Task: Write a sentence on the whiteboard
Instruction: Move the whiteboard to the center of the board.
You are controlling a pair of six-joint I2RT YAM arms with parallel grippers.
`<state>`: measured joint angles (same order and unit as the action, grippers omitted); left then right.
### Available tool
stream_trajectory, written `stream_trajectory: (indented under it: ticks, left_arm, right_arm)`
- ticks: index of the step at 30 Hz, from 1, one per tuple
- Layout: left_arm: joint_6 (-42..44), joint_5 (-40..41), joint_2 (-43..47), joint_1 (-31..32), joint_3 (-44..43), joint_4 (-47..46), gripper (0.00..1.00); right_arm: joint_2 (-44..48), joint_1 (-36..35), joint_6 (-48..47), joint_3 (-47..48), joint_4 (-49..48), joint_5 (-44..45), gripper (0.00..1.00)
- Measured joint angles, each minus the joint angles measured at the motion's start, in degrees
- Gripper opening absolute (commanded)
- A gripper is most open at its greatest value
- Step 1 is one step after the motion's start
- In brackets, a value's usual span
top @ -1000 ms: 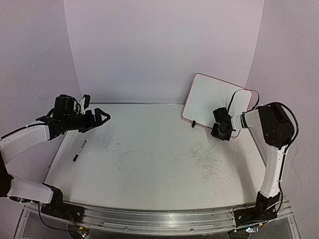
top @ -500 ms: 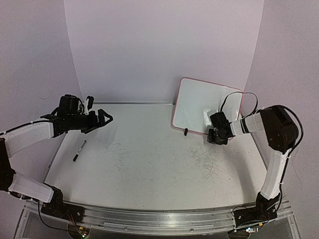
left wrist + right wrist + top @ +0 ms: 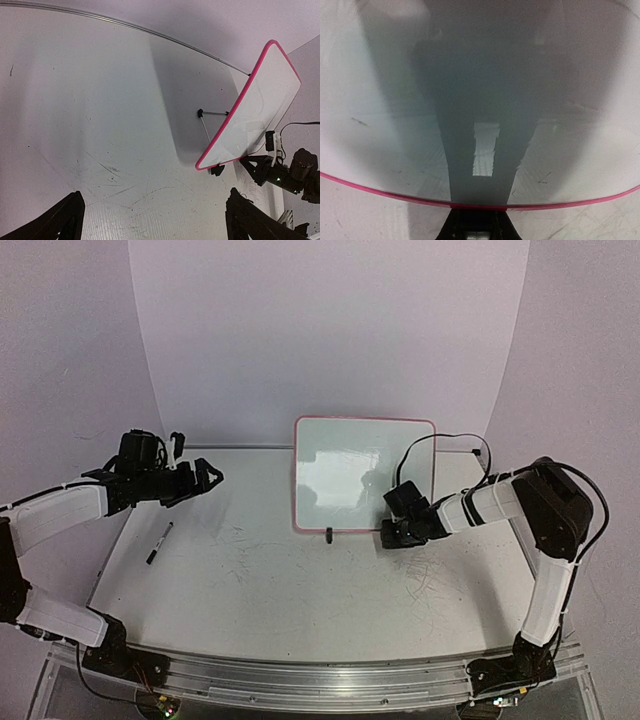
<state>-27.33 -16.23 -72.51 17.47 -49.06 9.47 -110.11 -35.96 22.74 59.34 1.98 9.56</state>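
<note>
Desk: where is the whiteboard (image 3: 360, 470)?

Photographer: Upright on the table (image 3: 300, 600), rear centre, glossy face toward the arms, with one black clip foot (image 3: 329, 534) showing under its pink rim.

Desk: Who has it?

Photographer: The right gripper (image 3: 392, 533), jaws pinched narrow on the lower rim near the board's right corner. Its wrist camera shows the pink edge right at the claw.

Desk: And the left?

Photographer: The left gripper (image 3: 205, 478) hovers above the table's left rear, jaws spread wide, holding nothing. A black marker (image 3: 159, 542) lies on the table near the left edge, well apart from the board.
</note>
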Motion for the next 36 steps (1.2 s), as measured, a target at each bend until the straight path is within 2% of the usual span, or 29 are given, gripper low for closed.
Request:
stream_trajectory:
  ticks: [10,18,25,35,36]
  left_arm:
    - [-2.2,3.02,0.0,0.0,0.21,-0.03,0.99]
    - [-4.59,3.35,0.66,0.08,3.05,-0.47,0.99]
    - [-5.72,3.45,0.76,0.23,3.59,-0.55,0.99]
    - [-5.75,4.66,-0.4,0.5,3.69,-1.11,0.99]
    - [-5.75,4.92,-0.64,0.5,3.69,-1.11,0.99]
  right_arm:
    - [1.26,-9.61,2.83,-1.81,-0.23,0.52,0.0]
    - [2.52,-16.49,9.78,-4.13,-0.7,4.06,0.0]
    - [5.58,-19.63,14.96,-8.62,-1.48,5.93,0.0]
    - [9.41,-21.07,13.31,-12.74,1.09,9.26,0.0]
    - [9.44,-21.09,13.1,-12.75,1.31,9.62,0.04]
